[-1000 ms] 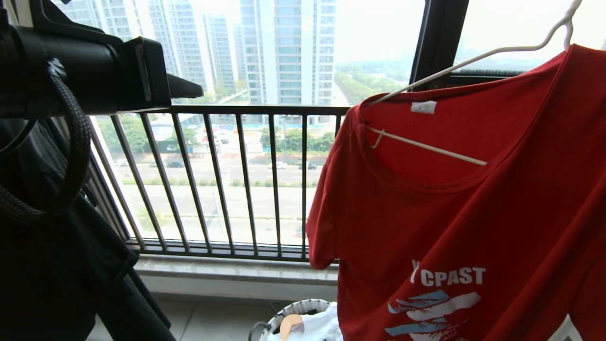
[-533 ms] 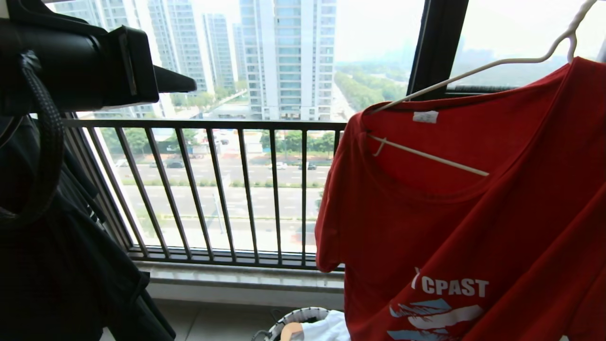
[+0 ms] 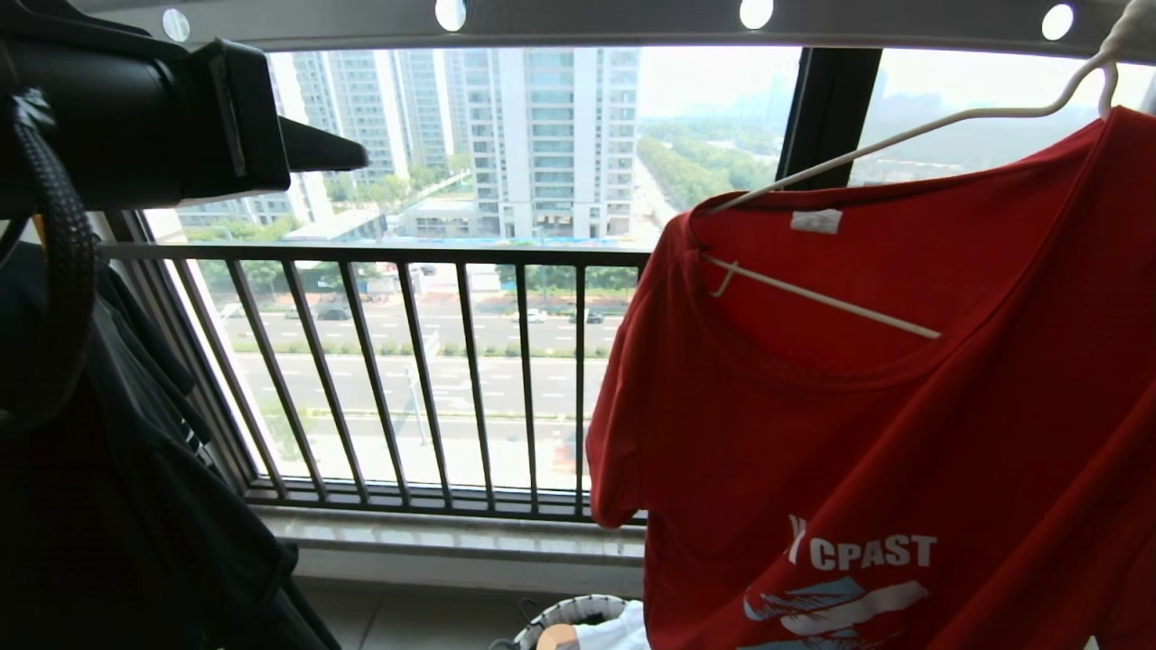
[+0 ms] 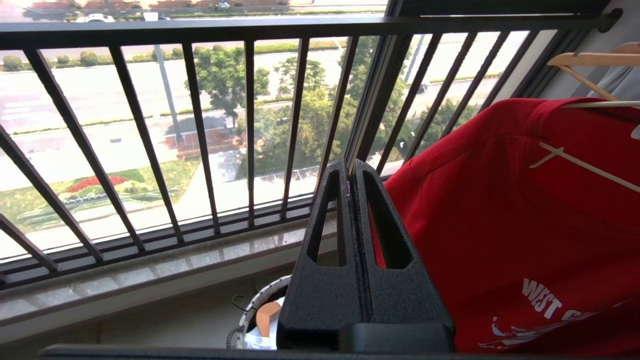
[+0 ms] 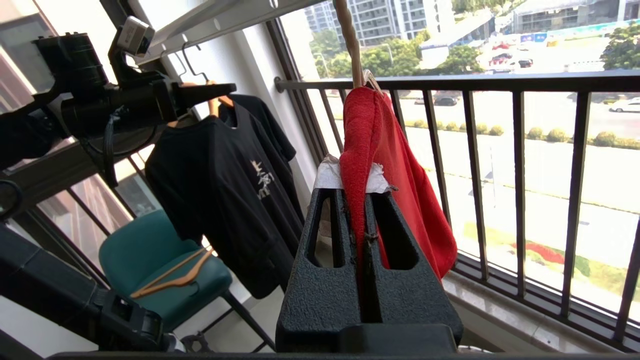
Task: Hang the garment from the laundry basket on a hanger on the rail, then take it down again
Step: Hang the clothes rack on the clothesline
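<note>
Rail (image 3: 596, 23) now in view, right tool (image 5: 361, 200) gripping red garment (image 3: 903, 433) reading "CPAST", left tool (image 4: 351, 167) clenched empty

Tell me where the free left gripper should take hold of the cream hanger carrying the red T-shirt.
Grip the hanger on its bare upper arm, where it slopes clear of the red T-shirt above the collar. Probably come from the left gripper's side, fingers opened to straddle the thin wire. The right gripper already pinches the shirt's fabric, and the lower bar sits inside the neckline.
</note>
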{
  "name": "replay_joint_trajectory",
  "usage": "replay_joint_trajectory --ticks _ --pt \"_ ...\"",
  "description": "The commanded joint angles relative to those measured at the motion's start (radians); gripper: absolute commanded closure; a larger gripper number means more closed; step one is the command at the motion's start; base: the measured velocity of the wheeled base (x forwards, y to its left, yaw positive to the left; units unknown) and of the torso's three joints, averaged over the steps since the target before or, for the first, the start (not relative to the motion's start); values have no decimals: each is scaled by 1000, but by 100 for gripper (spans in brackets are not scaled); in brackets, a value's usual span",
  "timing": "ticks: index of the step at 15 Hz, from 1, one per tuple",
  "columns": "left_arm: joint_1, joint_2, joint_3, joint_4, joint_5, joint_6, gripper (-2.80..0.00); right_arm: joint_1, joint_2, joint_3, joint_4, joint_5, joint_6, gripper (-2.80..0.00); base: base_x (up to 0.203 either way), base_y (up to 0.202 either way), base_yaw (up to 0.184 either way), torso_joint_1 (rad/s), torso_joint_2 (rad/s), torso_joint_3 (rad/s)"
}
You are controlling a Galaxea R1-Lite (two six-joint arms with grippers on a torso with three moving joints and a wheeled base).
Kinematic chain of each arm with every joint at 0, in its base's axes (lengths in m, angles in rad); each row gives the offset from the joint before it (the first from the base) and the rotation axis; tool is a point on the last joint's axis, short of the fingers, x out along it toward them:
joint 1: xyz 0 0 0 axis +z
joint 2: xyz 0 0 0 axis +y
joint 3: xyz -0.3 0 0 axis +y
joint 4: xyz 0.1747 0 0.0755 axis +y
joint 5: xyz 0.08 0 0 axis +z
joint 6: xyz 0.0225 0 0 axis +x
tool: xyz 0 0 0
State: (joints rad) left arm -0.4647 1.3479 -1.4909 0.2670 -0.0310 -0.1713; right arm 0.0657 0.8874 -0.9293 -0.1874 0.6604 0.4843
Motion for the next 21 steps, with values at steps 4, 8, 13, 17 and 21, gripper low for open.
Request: replay_joint_trajectory --ticks 4,8,13,17,21 --pt "1 -3 0 1 0 -1 0 0 -4 3 -4 5 2 0 0 0 0 158 -324 -171" --pt "1 0 -1 1 0 -2 0 0 -4 -1 -10 4 5 0 0 0 0 150 -314 -161" --pt "1 2 -2 1 0 -2 0 0 -10 -10 17 -4 4 0 0 0 0 3 -12 -1" --pt "1 -1 -2 1 0 -2 0 2 -11 -48 135 7 -1 0 0 0 0 0 0 0" --pt "9 -1 -6 0 2 -4 0 7 15 -36 139 22 -1 0 0 0 0 0 0 0"
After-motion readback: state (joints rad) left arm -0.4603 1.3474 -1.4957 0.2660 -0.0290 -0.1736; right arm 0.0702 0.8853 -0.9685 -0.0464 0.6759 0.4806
